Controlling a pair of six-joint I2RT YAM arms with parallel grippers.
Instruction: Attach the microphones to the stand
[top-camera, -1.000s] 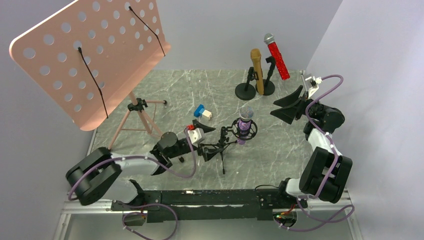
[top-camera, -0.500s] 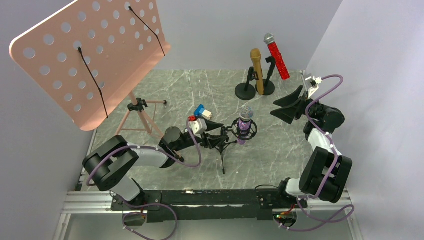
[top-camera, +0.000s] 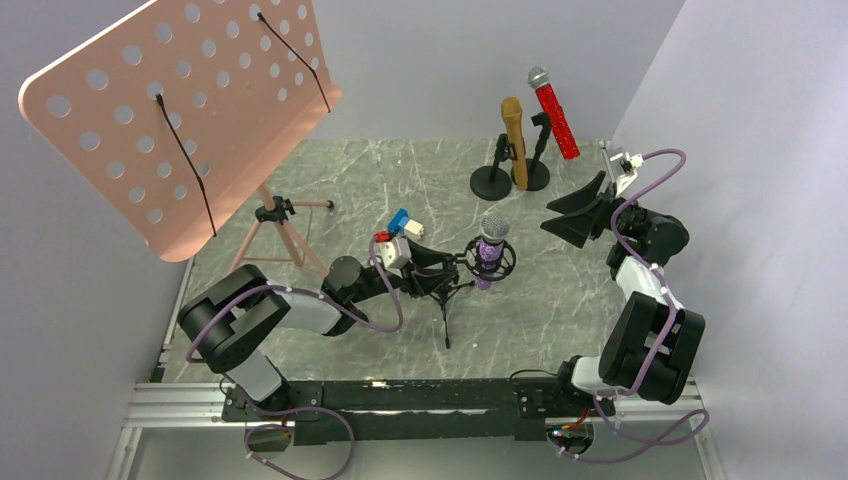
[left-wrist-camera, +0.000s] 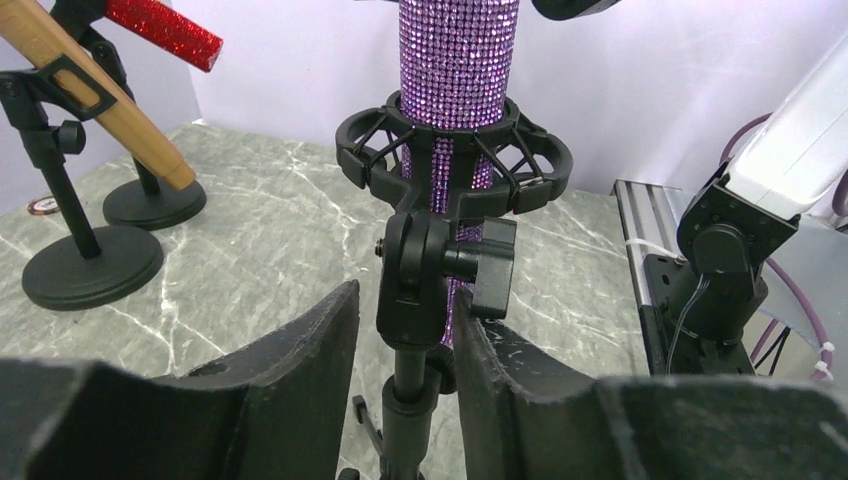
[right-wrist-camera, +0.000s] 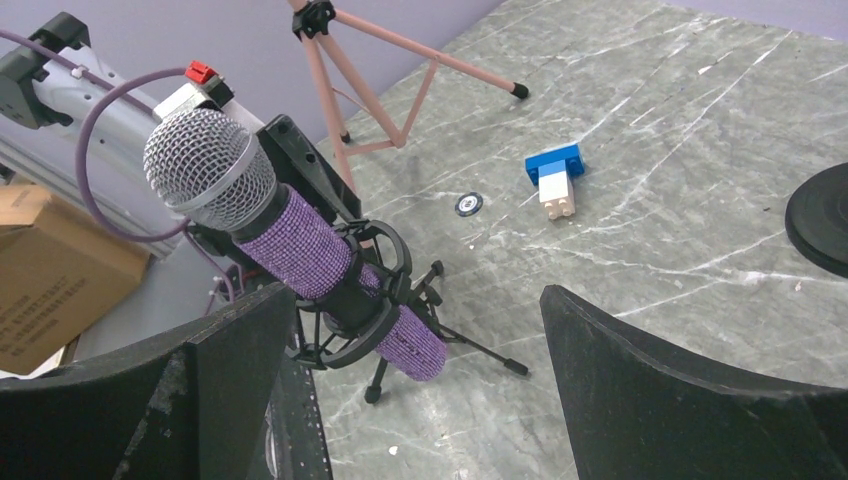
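The purple glitter microphone (top-camera: 490, 245) (right-wrist-camera: 320, 260) with a silver grille sits in the ring clip of a small black tripod stand (top-camera: 445, 300) (left-wrist-camera: 415, 270) at mid-table. My left gripper (top-camera: 435, 265) (left-wrist-camera: 408, 300) straddles the stand's swivel joint just below the clip. Its right finger touches the knob, while a narrow gap shows at the left finger. The gold microphone (top-camera: 514, 135) and the red glitter microphone (top-camera: 553, 112) rest clipped on black round-base stands (top-camera: 492, 182) at the back. My right gripper (top-camera: 570, 215) (right-wrist-camera: 418, 300) hovers wide open, right of the purple microphone, holding nothing.
A pink perforated music stand (top-camera: 180, 110) on a tripod (top-camera: 285, 235) fills the back left. A blue and white brick (top-camera: 405, 223) and a small round disc (right-wrist-camera: 468, 204) lie on the marble table. A cardboard box (right-wrist-camera: 50, 270) sits off the table's edge.
My left arm has reached forward to the tripod stand and its jaws have narrowed from wide open around the stand's joint. The right arm has not moved.
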